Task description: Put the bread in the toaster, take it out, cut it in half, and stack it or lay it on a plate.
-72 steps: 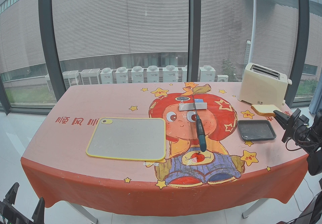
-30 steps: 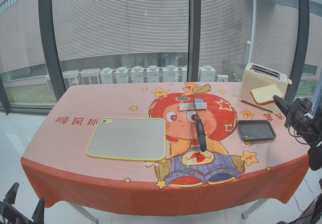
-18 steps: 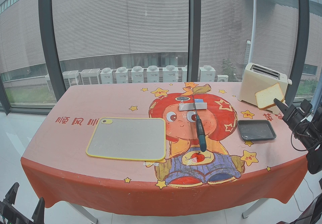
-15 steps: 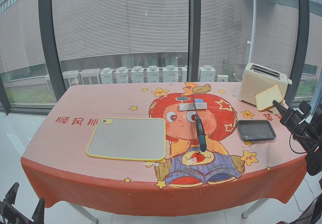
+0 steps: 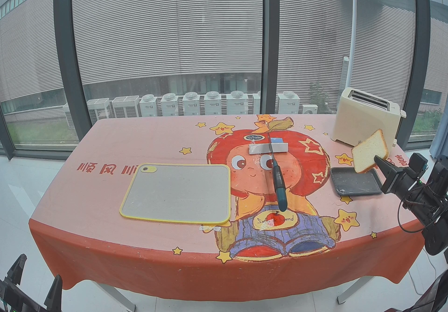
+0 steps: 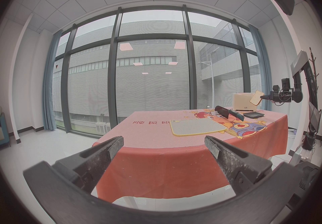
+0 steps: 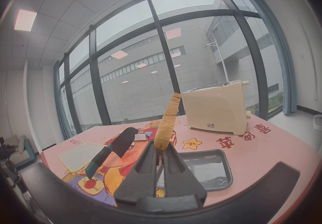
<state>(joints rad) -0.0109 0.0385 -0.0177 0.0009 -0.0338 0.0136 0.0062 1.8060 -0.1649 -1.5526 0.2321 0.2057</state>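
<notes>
Soft white bread [image 5: 369, 151] here, so treat it that way. I'd guess it's light and floppy, dents if you squeeze, and tears along the crust. The best hold is a gentle pinch on the crust edge, which is pretty much what you've got.

Head view: your right gripper [image 5: 379, 162] is clamped on the bread's lower corner, out at 3 o'clock on the table [image 5: 116, 140]. The bread hangs in the air, seemingly over the far right corner of the dark tray [image 5: 355, 181], and the toaster [image 5: 366, 121] sits clear of it at its 12 o'clock. A couple of seconds back the bread lay flat at the toaster's foot. Now it's lifted, tipped up steeply and drawn back from the toaster.

Left wrist view: your left gripper [image 6: 163, 142] is spread wide and holding nothing, well short of the table.

Right wrist view: the jaws are pinched narrow on the bottom crust. The bread [image 7: 168, 120] stands nearly upright and leans a little.
</notes>
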